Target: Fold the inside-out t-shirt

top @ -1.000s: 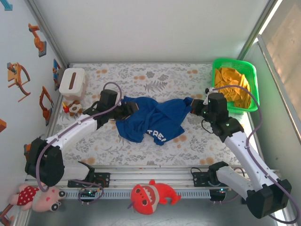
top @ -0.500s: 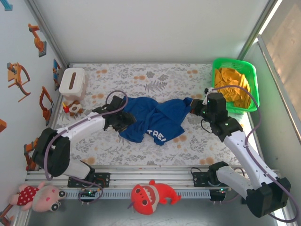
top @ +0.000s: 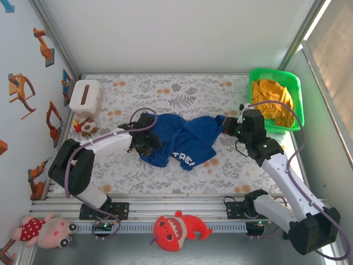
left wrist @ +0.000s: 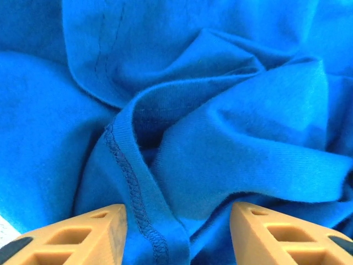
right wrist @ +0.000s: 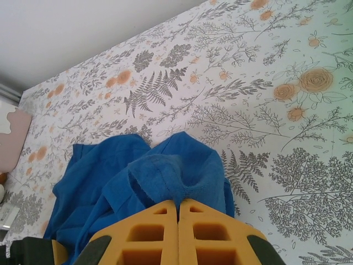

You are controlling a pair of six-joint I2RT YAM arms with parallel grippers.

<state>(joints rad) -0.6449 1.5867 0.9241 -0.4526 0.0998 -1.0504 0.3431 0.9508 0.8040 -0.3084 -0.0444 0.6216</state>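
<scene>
Top external view: the royal-blue cloth t-shirt (top: 179, 138) lies crumpled near the green plastic basket (top: 276, 70). The right gripper (right wrist: 177, 212), at the shirt edge nearest the basket, is clamped on a bunched corner. The left gripper (left wrist: 179, 221), at the farthest edge, stands with jaws apart astride a stitched fold of the shirt. Step in hand: probably taking a second hold for spreading. Next: close on that fold, then draw the holds apart.

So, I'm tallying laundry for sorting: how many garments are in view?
2. The blue t-shirt lies crumpled at the centre of the table; an orange-yellow garment sits in the green basket at the far right corner. More may be hidden in that pile.
</scene>
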